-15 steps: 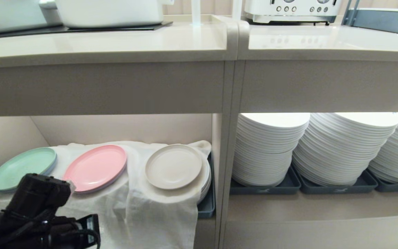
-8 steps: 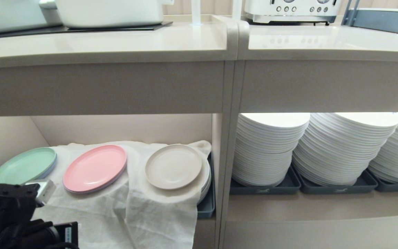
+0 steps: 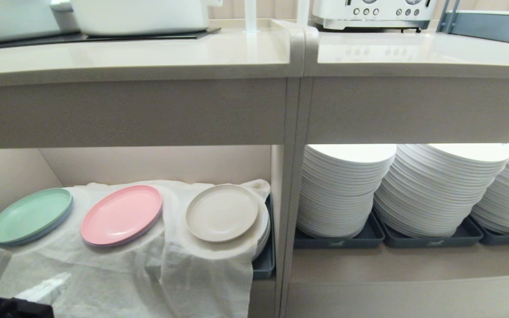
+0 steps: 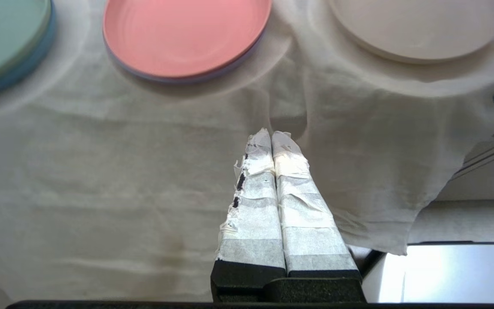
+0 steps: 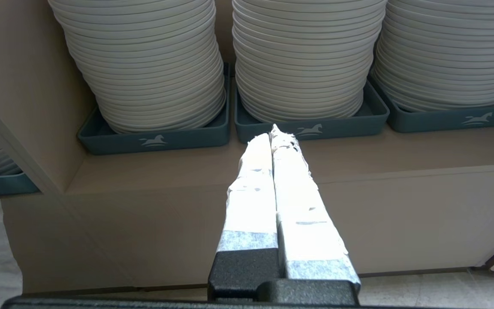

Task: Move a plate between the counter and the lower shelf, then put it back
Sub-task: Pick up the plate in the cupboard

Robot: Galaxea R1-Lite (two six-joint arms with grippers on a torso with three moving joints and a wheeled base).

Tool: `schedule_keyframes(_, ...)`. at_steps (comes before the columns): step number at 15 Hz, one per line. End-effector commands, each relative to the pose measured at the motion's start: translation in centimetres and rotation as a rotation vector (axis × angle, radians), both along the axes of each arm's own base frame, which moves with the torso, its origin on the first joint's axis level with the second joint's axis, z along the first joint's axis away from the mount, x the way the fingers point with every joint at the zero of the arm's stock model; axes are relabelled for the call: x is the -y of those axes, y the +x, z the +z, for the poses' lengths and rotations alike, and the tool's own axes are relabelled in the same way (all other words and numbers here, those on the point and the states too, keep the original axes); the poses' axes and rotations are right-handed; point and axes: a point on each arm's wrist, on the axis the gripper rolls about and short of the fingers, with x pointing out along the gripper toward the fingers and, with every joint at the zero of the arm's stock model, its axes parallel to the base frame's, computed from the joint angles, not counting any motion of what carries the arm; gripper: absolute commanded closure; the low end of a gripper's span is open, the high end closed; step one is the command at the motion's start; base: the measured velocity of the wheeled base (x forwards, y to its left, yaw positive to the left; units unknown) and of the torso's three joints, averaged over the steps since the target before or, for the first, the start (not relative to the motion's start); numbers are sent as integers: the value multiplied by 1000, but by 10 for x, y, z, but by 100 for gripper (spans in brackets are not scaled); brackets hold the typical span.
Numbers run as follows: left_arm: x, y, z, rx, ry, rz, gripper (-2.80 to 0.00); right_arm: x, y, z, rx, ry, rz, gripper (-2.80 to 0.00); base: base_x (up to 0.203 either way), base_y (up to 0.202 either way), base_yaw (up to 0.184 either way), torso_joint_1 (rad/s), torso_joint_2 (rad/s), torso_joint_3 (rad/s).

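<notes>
Plate (image 3: 222, 213): one cream, one pink (image 3: 121, 215), one mint (image 3: 29, 216) on cloth (image 3: 148, 274); both claws together.

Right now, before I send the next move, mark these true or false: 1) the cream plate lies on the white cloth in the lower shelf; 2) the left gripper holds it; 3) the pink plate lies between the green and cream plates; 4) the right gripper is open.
1) True: the plate lies on the white cloth in the lower shelf.
2) False: the left gripper is shut, empty, short of it.
3) True: the pink plate lies between it and the green plate.
4) False: the right gripper is shut.
</notes>
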Motion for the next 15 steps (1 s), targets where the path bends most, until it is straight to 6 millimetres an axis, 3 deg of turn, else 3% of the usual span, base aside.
schedule_keyframes(1,-5,-21,-3,126,4,22,0,0,0,0,1,0,0,0,0,0,0,0,0,0)
schedule_keyframes(4,-8,-44,-5,214,11,56,0,0,0,0,1,0,0,0,0,0,0,0,0,0)
schedule_keyframes(8,-7,-78,-25,258,23,107,0,0,0,0,1,0,0,0,0,0,0,0,0,0)
schedule_keyframes(10,-7,-79,-34,172,18,130,0,0,0,0,1,0,0,0,0,0,0,0,0,0)
schedule_keyframes(15,-7,-80,-33,184,81,94,0,0,0,0,1,0,0,0,0,0,0,0,0,0)
